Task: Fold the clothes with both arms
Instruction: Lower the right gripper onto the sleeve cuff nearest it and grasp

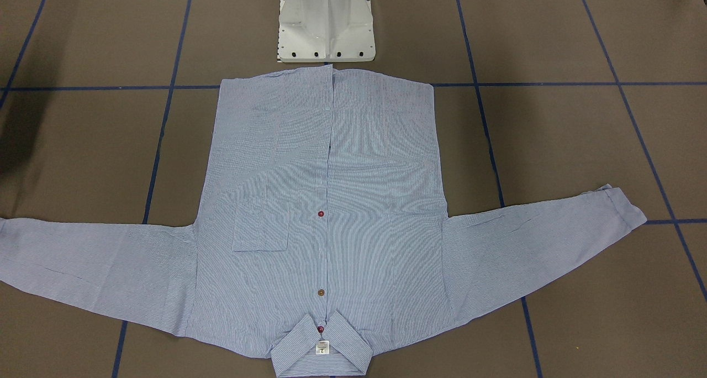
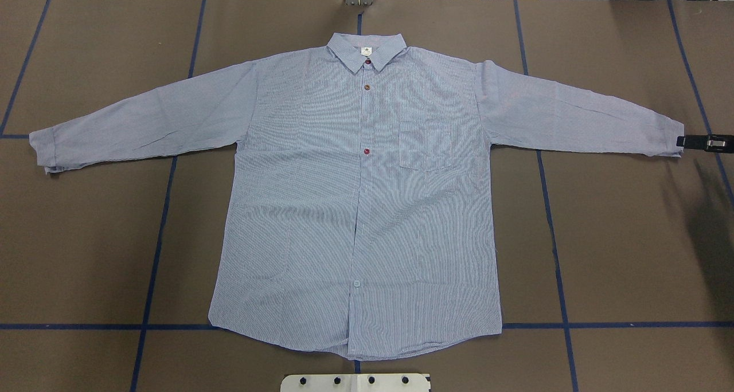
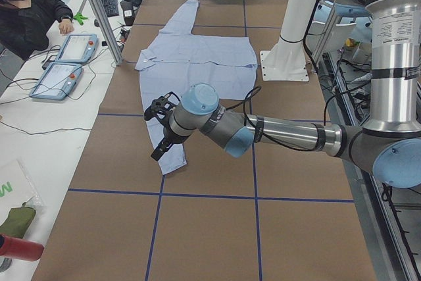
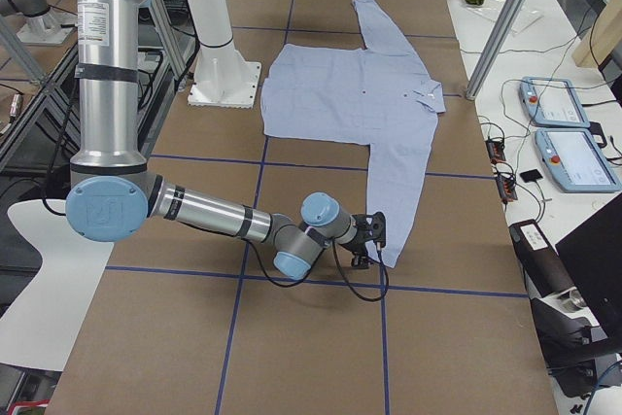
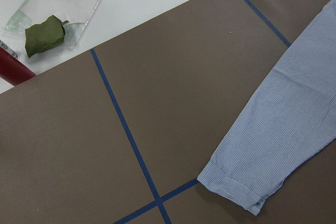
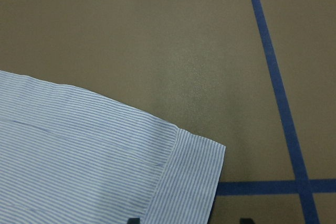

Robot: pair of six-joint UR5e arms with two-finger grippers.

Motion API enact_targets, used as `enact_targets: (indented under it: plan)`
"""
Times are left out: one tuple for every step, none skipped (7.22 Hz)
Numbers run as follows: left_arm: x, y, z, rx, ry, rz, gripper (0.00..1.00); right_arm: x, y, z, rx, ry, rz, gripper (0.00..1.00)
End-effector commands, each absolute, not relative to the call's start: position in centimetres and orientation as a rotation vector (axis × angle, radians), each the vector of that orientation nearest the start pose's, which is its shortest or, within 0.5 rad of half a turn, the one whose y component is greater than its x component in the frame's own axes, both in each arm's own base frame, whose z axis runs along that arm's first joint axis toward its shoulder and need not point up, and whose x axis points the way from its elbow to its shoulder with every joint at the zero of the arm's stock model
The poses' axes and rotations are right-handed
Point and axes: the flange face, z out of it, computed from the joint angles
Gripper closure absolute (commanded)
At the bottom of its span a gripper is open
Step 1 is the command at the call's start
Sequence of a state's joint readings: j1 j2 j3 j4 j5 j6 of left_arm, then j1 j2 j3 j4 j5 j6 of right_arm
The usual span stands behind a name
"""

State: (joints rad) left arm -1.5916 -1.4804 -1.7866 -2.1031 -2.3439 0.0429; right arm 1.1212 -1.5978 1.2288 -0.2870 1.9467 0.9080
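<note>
The light-blue striped shirt (image 2: pixel 367 197) lies flat and face up on the brown table, buttoned, both sleeves spread wide, collar away from the robot's base. My right gripper (image 2: pixel 682 142) sits low at the end of the right-hand sleeve's cuff (image 6: pixel 194 182). In the right wrist view its two dark fingertips (image 6: pixel 134 220) stand apart at the bottom edge with the cuff between them, so it is open. My left gripper (image 3: pixel 158 153) hovers over the other sleeve's cuff (image 5: pixel 231 187). It shows only in the exterior left view, and it is open.
The white pedestal base (image 1: pixel 326 24) stands just behind the shirt's hem. Blue tape lines (image 2: pixel 155 249) cross the table. A side bench holds two teach pendants (image 3: pixel 66 64), a person (image 3: pixel 26 11) sits there, and a bagged green item (image 5: pixel 44 35) lies past the table's end.
</note>
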Motion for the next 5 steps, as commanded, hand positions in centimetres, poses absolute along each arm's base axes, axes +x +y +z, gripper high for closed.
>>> enact_targets:
  plan:
    - [-7.39, -47.17, 53.20, 0.649, 0.724, 0.275, 0.00, -13.65, -48.95, 70.64, 0.488, -0.834, 0.242, 0.30]
    - [-7.39, -47.17, 53.20, 0.649, 0.724, 0.275, 0.00, -13.95, -48.87, 70.64, 0.486, -0.836, 0.236, 0.31]
    - [-7.39, -47.17, 53.20, 0.649, 0.724, 0.275, 0.00, -14.15, -48.80, 70.71, 0.484, -0.835, 0.233, 0.33]
    - [-7.39, -47.17, 53.20, 0.649, 0.724, 0.275, 0.00, -14.30, -48.75, 70.72, 0.482, -0.836, 0.230, 0.35]
    - [-7.39, -47.17, 53.20, 0.649, 0.724, 0.275, 0.00, -14.57, -48.67, 70.80, 0.480, -0.834, 0.227, 0.38]
